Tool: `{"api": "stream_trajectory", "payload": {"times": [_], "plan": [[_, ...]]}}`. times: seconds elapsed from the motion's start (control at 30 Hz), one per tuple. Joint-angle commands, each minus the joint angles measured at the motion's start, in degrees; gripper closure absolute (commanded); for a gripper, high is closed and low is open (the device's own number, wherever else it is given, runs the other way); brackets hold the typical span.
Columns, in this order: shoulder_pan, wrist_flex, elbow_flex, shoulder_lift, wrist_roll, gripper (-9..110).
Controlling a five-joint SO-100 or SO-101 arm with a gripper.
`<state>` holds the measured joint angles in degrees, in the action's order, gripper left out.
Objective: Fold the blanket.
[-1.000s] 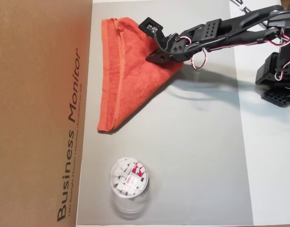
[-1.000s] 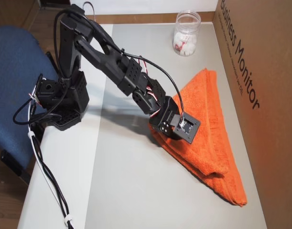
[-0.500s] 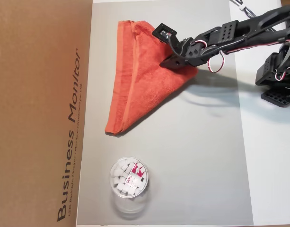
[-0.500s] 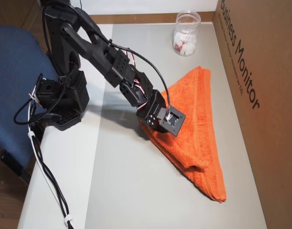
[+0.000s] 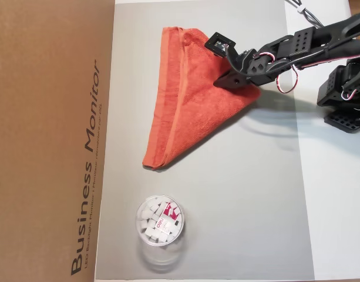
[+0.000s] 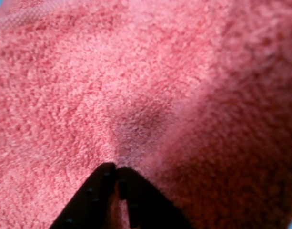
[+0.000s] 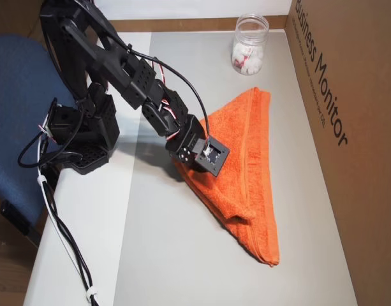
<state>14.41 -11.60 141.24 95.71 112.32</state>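
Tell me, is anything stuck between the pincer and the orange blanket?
No, nothing is. The pincer is already pinching the blanket at its corner nearest the arm. The jar sits far off.

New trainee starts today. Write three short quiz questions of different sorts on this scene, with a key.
1. True or false: the blanket lies folded into a triangle.
2. What is the gripper shut on? A) the jar B) the blanket C) nothing
3. In an overhead view, name the clear container below the blanket.

Key: 1 true. 2 B; the wrist view shows the tips pinching cloth. 3 a jar of small white pieces.
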Motion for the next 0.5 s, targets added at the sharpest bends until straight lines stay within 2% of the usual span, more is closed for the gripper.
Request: {"api": "stream_trajectory", "payload": {"times": [0.0,0.33,0.47], "plan": [[-0.2,-1.2,5.5,1.1,-0.4,102],[-0.4,-1.2,3.5,9.7,-1.2,102],[0.8,-1.2,2.2,13.4,-10.6,102]]}}
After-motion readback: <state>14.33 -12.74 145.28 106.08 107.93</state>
